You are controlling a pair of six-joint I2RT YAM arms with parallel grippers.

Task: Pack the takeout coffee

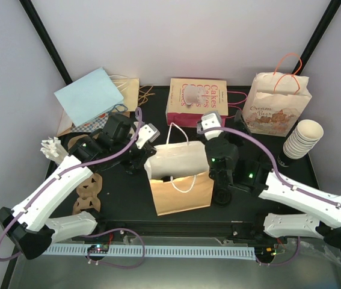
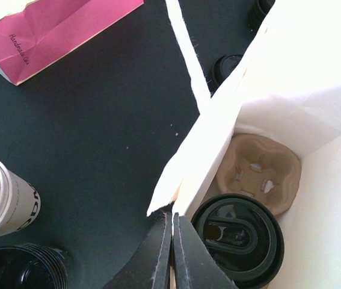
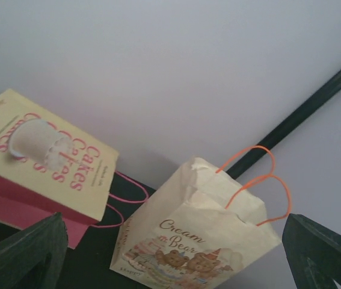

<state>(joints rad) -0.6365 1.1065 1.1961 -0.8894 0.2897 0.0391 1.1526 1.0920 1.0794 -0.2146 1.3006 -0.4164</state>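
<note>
Coffee, black-lidded, inside paper bag, left tool tight on its rim; right tool wide apart, empty.

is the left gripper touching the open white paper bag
Touching. The left wrist view shows the left gripper pinched shut on the white paper bag at its rim.

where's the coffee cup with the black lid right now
In the left wrist view, the lidded coffee cup sits inside the open paper bag, beside the brown pulp carrier, just right of the left claw.
</note>
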